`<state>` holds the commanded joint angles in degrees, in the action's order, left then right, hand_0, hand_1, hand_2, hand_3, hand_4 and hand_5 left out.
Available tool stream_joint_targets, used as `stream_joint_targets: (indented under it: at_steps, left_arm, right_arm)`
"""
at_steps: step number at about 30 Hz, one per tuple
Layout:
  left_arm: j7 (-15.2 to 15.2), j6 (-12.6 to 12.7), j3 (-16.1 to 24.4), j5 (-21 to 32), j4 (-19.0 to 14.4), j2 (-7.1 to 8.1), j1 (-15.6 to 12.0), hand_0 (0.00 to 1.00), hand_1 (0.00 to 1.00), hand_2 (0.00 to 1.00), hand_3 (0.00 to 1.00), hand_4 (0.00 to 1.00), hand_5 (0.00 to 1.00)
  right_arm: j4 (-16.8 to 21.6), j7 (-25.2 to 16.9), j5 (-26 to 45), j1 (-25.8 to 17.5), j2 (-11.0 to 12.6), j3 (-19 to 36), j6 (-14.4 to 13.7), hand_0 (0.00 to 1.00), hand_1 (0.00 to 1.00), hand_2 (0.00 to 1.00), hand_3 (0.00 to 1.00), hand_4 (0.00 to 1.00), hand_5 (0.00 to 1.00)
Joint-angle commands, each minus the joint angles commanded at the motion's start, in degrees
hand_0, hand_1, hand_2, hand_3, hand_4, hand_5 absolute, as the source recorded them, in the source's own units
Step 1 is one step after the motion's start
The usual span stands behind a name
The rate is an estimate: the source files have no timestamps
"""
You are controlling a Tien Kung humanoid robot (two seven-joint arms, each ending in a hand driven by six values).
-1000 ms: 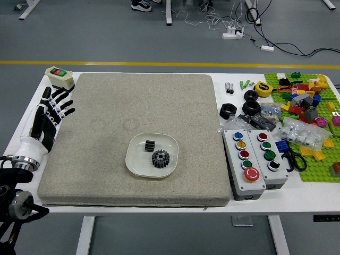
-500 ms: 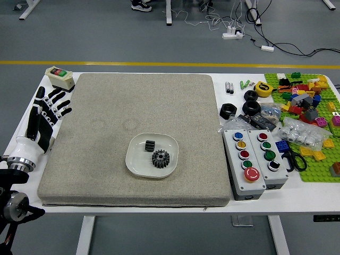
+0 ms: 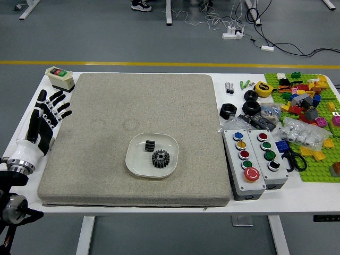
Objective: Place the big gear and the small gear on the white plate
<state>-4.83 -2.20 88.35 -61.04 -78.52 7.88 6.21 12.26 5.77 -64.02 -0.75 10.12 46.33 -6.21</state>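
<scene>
Well, the left hand (image 3: 47,119) is at the left of the frame, by the left edge of the grey-beige mat (image 3: 106,117), its fingers spread apart and its grasp empty. Just above it, in the upper left, sits a beige box (image 3: 61,79) with a green and red top.

Right of the hand, low in the middle of the frame, the white plate (image 3: 136,161) rests on the mat. Inside its raised rim are both gears: the small gear (image 3: 150,145) in the plate's upper left part, and the big gear (image 3: 160,159) just below and to its right, hub facing up.

Farther right, off the mat, two grey button boxes (image 3: 238,183) (image 3: 276,180) stand side by side, with coloured buttons on top. Above them lie black rings (image 3: 251,108) and a yellow tape measure (image 3: 263,89). A clear plastic bag (image 3: 304,133) of whitish pieces lies partly on the green baseplates (image 3: 319,172) at the right edge, where coloured bricks (image 3: 311,113) are piled in the upper part. Scissors (image 3: 295,161) lie beside the boxes.
</scene>
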Motion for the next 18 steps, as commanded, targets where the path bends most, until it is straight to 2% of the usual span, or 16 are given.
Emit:
stream_joint_targets:
  at_steps: [18]
  left_arm:
    - [-0.54, -0.25, 0.93, -2.02, -0.81, 0.11, -0.27, 0.804, 0.906, 0.960, 0.877, 0.938, 0.998]
  right_arm:
    - [0.07, -0.09, 0.72, 0.11, -0.05, -0.21, 0.00, 0.712, 0.747, 0.793, 0.660, 0.851, 0.676]
